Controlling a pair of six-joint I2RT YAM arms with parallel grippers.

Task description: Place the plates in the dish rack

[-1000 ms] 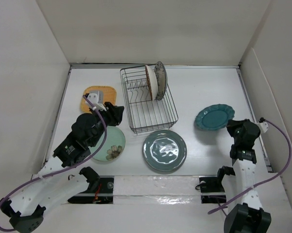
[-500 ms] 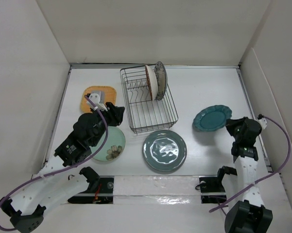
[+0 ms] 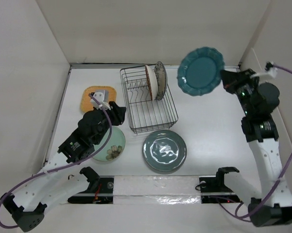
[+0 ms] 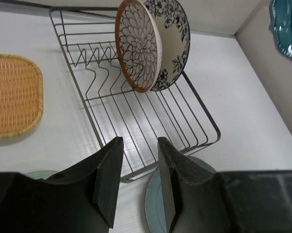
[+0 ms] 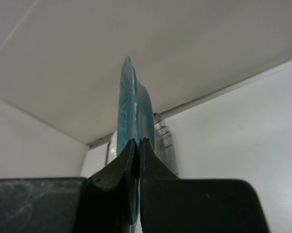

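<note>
**A:** So, right claw?

**B:** My right gripper (image 5: 137, 146) was pinched narrow on the rim of the teal scalloped plate (image 3: 200, 71). The plate was up in the air, clear of the white table (image 3: 209, 145). It sat right of the black thin-wire dish rack (image 3: 128, 104) in the top view and wasn't touching it.

**A:** Left?

**B:** My left gripper (image 4: 139, 143) had its jaws apart with nothing between them. It hung over the table just beside the rack's near end.

**A:** What was in the rack?

**B:** Two plates stood on edge at the far end, one against the other. They were the orange-brown plate with white petals (image 4: 138, 46) and, behind it, the white plate with blue pattern (image 4: 172, 34).

**A:** On the table?

**B:** The large grey-green plate (image 3: 164, 150) lay flat just in front of the rack. The pale mint plate with a flower (image 3: 114, 143) was left of it, partly under my left arm. The orange rounded-square woven plate (image 4: 9, 97) lay left of the rack.
</note>
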